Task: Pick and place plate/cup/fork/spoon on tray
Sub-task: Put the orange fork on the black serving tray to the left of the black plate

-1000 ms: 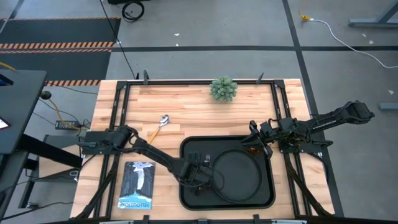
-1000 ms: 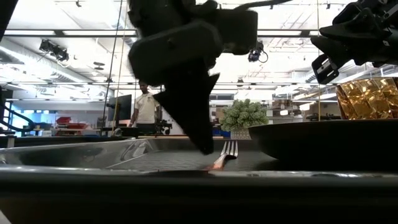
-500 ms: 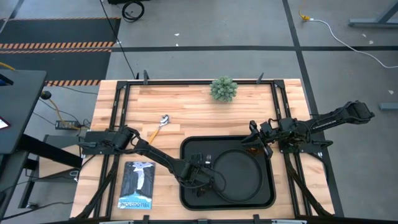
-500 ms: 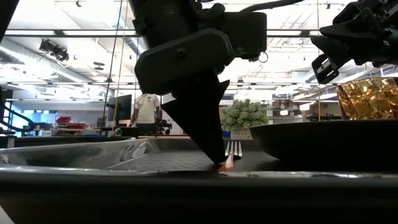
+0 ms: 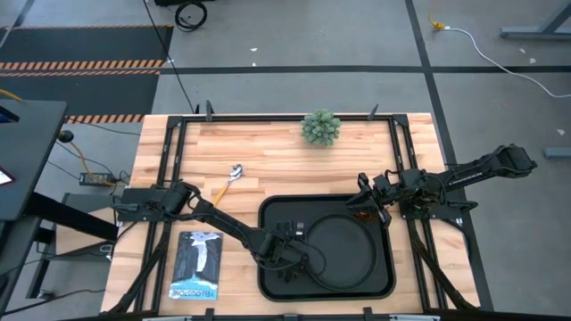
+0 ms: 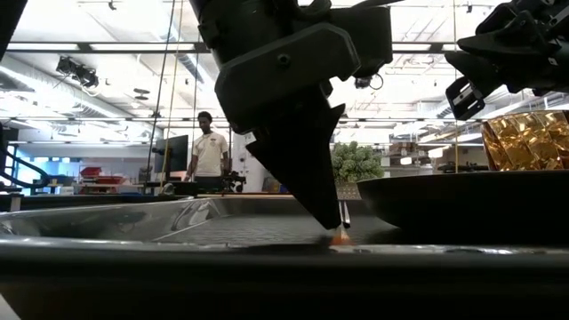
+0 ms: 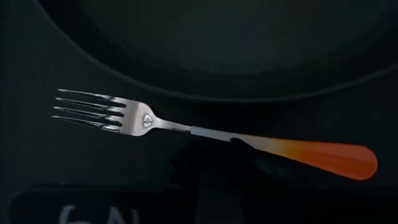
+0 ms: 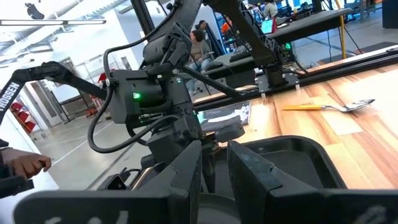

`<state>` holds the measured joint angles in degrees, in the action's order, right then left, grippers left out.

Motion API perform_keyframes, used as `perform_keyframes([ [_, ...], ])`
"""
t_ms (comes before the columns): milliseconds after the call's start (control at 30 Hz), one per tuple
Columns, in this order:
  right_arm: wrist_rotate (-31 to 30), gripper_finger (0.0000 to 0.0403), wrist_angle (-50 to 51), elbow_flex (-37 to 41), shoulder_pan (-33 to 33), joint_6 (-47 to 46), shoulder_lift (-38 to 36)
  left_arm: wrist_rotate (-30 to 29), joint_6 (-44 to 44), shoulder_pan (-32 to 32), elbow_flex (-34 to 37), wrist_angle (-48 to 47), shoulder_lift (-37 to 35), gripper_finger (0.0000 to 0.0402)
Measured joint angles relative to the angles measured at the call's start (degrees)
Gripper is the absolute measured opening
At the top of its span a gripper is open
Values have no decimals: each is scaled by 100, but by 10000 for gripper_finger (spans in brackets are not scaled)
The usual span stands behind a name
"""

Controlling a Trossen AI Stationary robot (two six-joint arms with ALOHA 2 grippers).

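Your large black rectangular tray [image 5: 268, 214] sits in the lower middle of the high view, and the round matte black plate [image 5: 343, 250] already lies inside it, toward its right half. The small fork with silver tines and an orange plastic handle [image 7: 205, 134] also lies flat on the tray floor, just left of the plate's rim.

Your left tool [image 5: 293, 246] is low over the tray at that fork. In the low view its dark fingers [image 6: 311, 173] come down to the orange handle tip, but you cannot tell from these pictures whether they grip the handle or stand apart from it.

Your right tool [image 5: 368, 207] hangs over the tray's upper right corner, part open and empty above the small amber-orange glass tumbler [image 6: 524, 140], which is already set down by the plate.

The orange-handled spoon with a rounded silver bowl [image 5: 227, 182] lies on the wooden table [image 5: 268, 147], up and left of the tray, untouched.

So plate and fork look placed; the cup is placed too, and the spoon is left.
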<state>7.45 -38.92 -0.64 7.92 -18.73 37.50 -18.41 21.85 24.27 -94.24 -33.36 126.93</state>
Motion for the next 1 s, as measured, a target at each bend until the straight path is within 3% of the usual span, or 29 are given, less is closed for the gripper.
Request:
perform_keyframes([
  [1000, 19, 84, 2, 0, -2, 32, 0, 14, -321, 0, -2, 193, 45, 94],
])
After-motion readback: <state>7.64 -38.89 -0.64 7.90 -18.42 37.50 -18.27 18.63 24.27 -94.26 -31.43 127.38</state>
